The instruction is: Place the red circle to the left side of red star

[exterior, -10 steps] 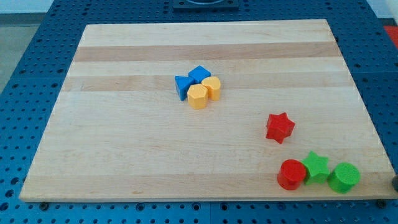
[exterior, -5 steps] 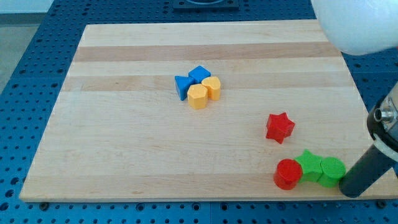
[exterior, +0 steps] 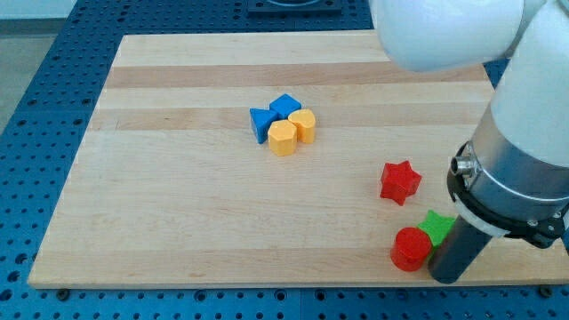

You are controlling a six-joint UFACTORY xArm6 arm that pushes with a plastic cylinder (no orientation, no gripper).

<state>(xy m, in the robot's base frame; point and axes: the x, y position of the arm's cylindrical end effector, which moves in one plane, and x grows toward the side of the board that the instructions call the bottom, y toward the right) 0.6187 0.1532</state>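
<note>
The red circle point(exterior: 410, 249) sits near the board's bottom edge at the view's lower right. The red star point(exterior: 399, 182) lies just above it, apart from it. A green star point(exterior: 436, 227) touches the red circle on its right and is partly covered by my rod. My tip point(exterior: 449, 276) is down on the board right beside the red circle, at its lower right. A green circle seen earlier is hidden behind the rod.
A cluster of two blue blocks point(exterior: 274, 116) and two yellow blocks point(exterior: 292, 132) sits near the board's middle. The arm's white body fills the view's upper right. The wooden board point(exterior: 178, 213) ends just below the red circle.
My rod has swung in from the view's right, pushing the green blocks left against the red circle, which has shifted slightly left. The green circle is now hidden.
</note>
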